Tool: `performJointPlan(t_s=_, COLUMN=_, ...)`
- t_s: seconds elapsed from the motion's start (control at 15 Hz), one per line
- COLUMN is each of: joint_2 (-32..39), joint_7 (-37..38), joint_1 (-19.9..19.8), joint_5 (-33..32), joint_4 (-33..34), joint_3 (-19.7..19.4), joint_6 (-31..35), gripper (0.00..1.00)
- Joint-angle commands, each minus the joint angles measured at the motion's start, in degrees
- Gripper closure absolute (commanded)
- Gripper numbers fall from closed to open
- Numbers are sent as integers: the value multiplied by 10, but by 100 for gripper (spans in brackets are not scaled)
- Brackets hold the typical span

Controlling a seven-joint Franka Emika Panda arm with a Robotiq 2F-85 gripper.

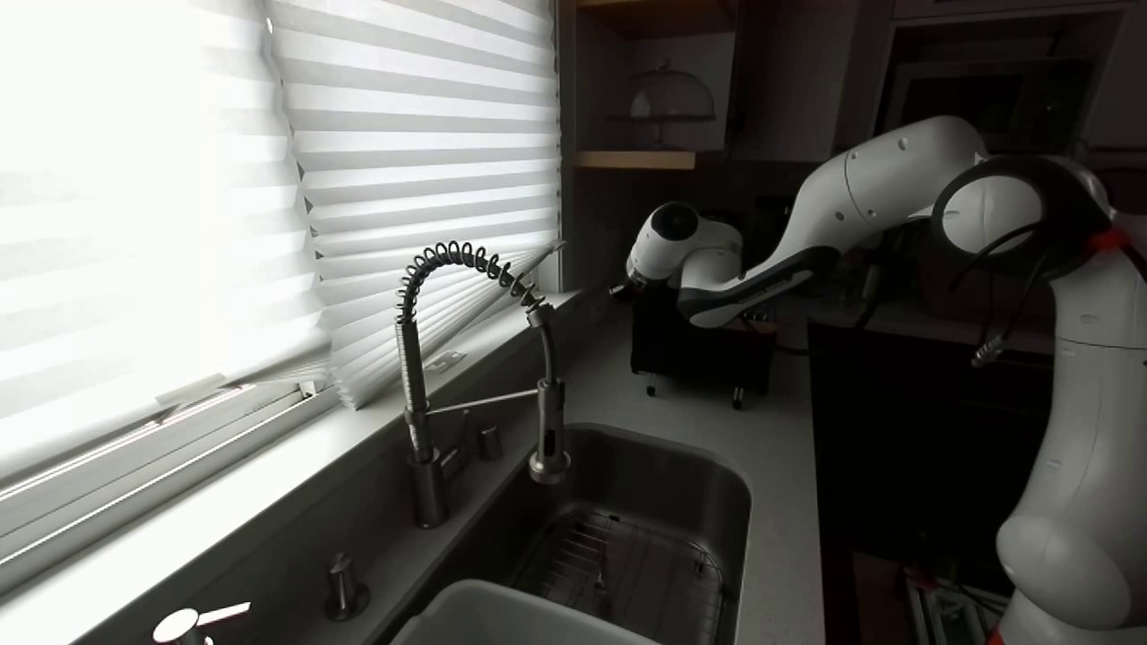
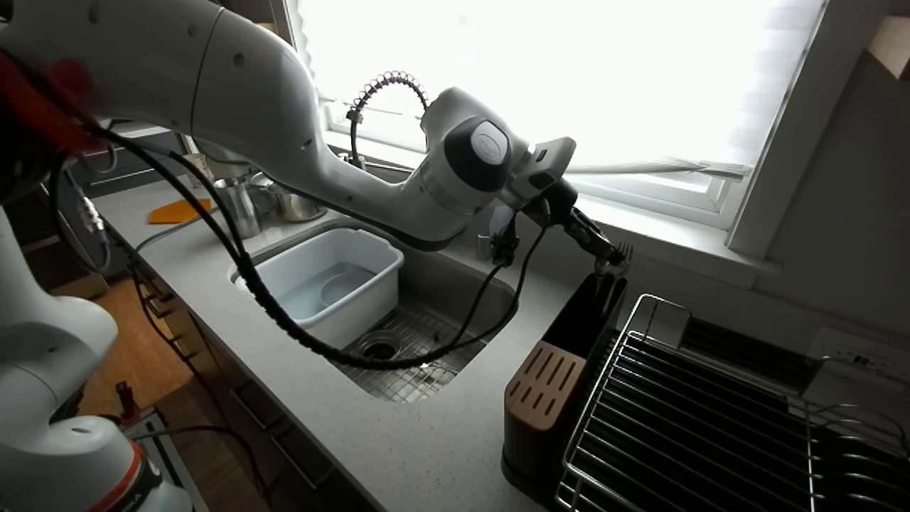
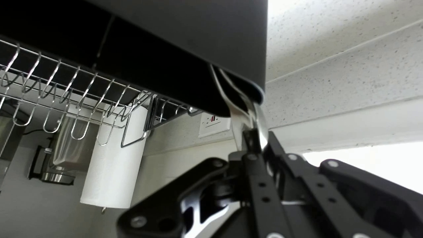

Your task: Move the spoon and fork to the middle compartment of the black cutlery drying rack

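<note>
The black cutlery drying rack [image 2: 522,451] stands on the counter; it also shows in an exterior view [image 1: 703,349] and in the upside-down wrist view [image 3: 231,43]. A fork [image 2: 625,252] and a spoon [image 2: 604,267] stand heads up in its window-side end compartment. My gripper [image 2: 615,256] is at their heads, just above the rim. In the wrist view the gripper [image 3: 263,140] has its fingers close together on the spoon [image 3: 262,125]. The fork [image 3: 238,122] lies beside it, partly behind a finger; whether it is gripped I cannot tell. The middle compartment is dark inside.
A slotted wooden lid [image 2: 546,380] covers the rack's near end. A wire dish rack [image 2: 643,370] stands right beside it. The sink [image 2: 412,370] with a white tub [image 2: 370,306] and the coil-spring faucet [image 1: 408,358] are on the opposite side. The window ledge [image 2: 668,242] runs behind.
</note>
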Motion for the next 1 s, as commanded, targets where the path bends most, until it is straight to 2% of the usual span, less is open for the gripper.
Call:
performJointPlan(t_s=0.0, joint_2=-5, joint_7=-17, joint_1=-4, joint_5=10, joint_4=-2, joint_3=5, joint_6=12, gripper=98)
performJointPlan(t_s=0.93, joint_2=-92, joint_7=-12, joint_1=-28, joint_5=32, joint_4=-21, joint_3=0, joint_6=37, gripper=98)
